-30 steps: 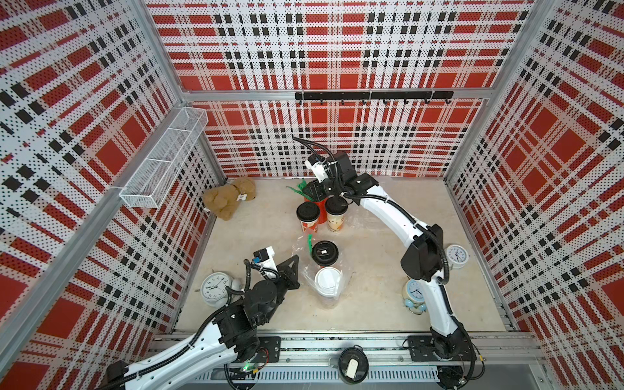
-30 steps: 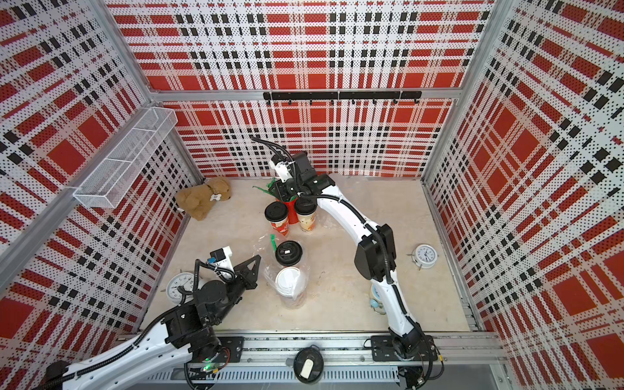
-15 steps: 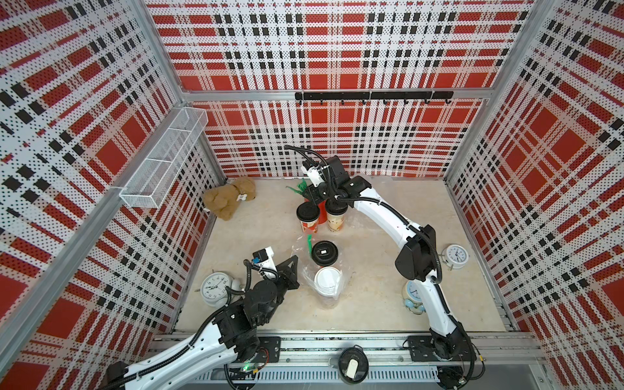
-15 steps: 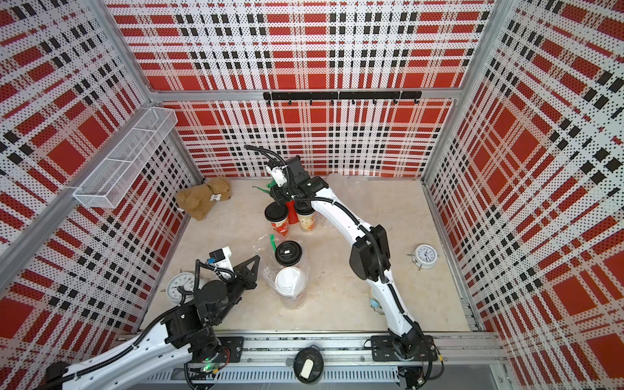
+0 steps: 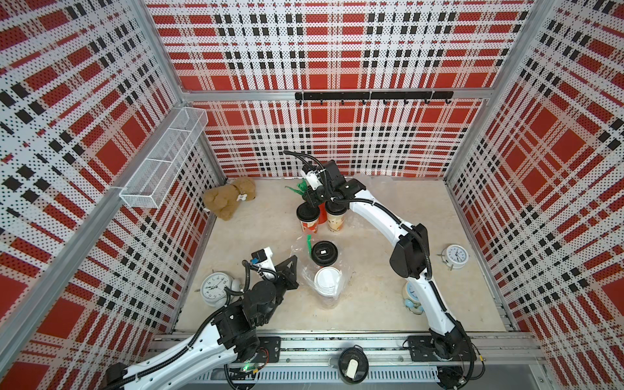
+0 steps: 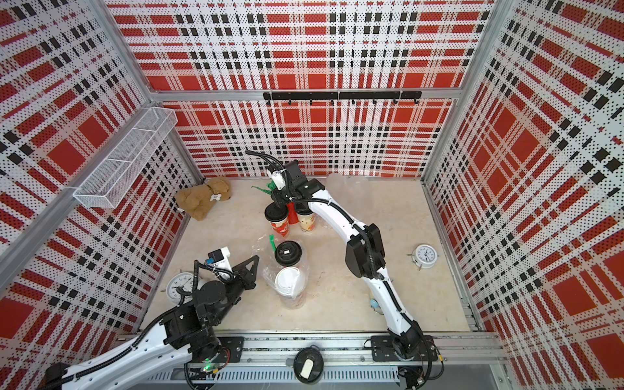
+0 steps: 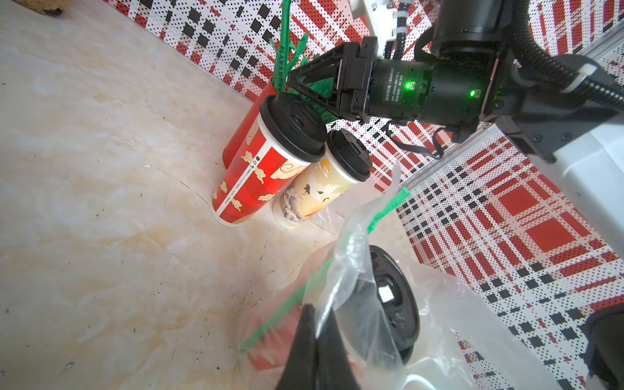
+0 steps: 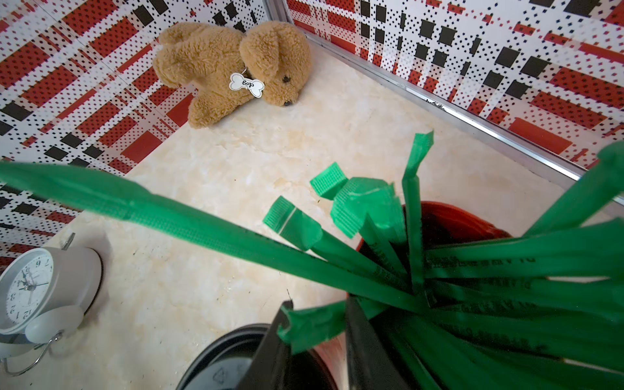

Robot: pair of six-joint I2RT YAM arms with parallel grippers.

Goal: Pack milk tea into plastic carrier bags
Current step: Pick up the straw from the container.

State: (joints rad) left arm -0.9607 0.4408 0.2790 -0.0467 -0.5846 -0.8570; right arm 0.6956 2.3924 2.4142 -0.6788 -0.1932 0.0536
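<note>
Jaws of the left gripper (image 7: 314, 326) are pressed together, seemingly on a fold of the plastic carrier bag (image 7: 351, 256), though that view blurs close in. Inside the bag, at about 3 o'clock from them in a top view, stand a black-lidded milk tea (image 5: 324, 252) and a white-lidded milk tea (image 5: 327, 279). The right gripper (image 8: 317, 337) straddles a green straw (image 8: 310, 326) at the red holder (image 8: 456, 211); whether it pinches, I cannot tell. At 6 o'clock from it, a red cup (image 5: 308, 221) and a cream cup (image 5: 336, 219) stand unbagged on the surface (image 5: 371, 304).
</note>
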